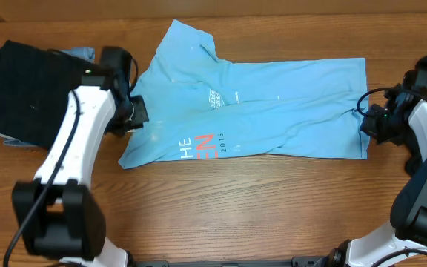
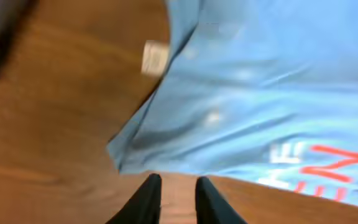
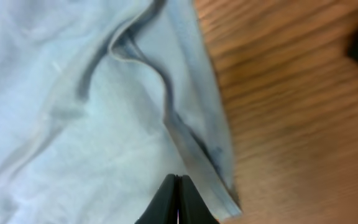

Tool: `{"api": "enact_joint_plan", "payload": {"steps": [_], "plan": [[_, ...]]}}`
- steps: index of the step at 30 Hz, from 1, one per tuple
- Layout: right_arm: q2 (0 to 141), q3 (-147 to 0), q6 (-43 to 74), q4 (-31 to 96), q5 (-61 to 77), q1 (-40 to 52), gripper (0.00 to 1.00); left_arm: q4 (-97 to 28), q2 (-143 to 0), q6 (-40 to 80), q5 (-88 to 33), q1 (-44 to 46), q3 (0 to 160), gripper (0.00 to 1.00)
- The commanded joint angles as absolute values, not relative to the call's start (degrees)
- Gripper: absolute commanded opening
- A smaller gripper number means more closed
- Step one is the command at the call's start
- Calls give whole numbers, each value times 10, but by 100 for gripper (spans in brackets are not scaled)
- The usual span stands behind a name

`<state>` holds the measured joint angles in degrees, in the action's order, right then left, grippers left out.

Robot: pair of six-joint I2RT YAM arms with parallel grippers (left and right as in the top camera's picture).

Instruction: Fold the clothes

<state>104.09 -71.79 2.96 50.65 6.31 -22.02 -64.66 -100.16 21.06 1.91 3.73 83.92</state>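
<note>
Where the wooden surface (image 1: 236,200) is seen from overhead, the light blue T-shirt (image 1: 273,104) lies spread across its middle, lengthwise between the two arms, with the hem end toward the right arm and the sleeve end toward the left. Red-and-white lettering (image 1: 199,148) shows near the shirt's near-left corner. A black garment (image 1: 28,89) sits at the far-left part of the surface, apart from the shirt and behind the left arm. The left end effector (image 2: 178,182) stands just beside the shirt's left edge; its fingers are slightly parted, with bare wood visible between them and no fabric in the gap. The left wrist view is blurred; a small white label (image 2: 154,57) shows near the shirt's edge. The right end effector (image 3: 178,180) is at the hem on the shirt's right side, its fingers pressed together. Whether any fabric is caught between them cannot be told.
</note>
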Motion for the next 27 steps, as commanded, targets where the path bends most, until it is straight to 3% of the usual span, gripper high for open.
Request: {"api": "enact_joint_plan", "payload": {"steps": [1, 4, 11, 15, 22, 27], "plan": [[1037, -667, 25, 448, 129, -218, 4, -611, -1029, 178, -32, 39, 811, 15], [1037, -619, -5, 357, 196, -216, 4, -559, -1055, 135, -89, 39, 778, 5], [1039, -556, -16, 245, 181, -183, 4, -507, -1104, 111, -106, 43, 770, 4], [1053, -533, -15, 247, 113, -157, 4, -506, -1141, 111, -101, 57, 770, 4], [1075, -472, -5, 227, 109, -147, 4, -498, -1210, 134, -81, 78, 769, 4], [1075, -469, 78, 321, 102, -147, 4, -542, -1210, 194, -14, 78, 770, 4]]}}
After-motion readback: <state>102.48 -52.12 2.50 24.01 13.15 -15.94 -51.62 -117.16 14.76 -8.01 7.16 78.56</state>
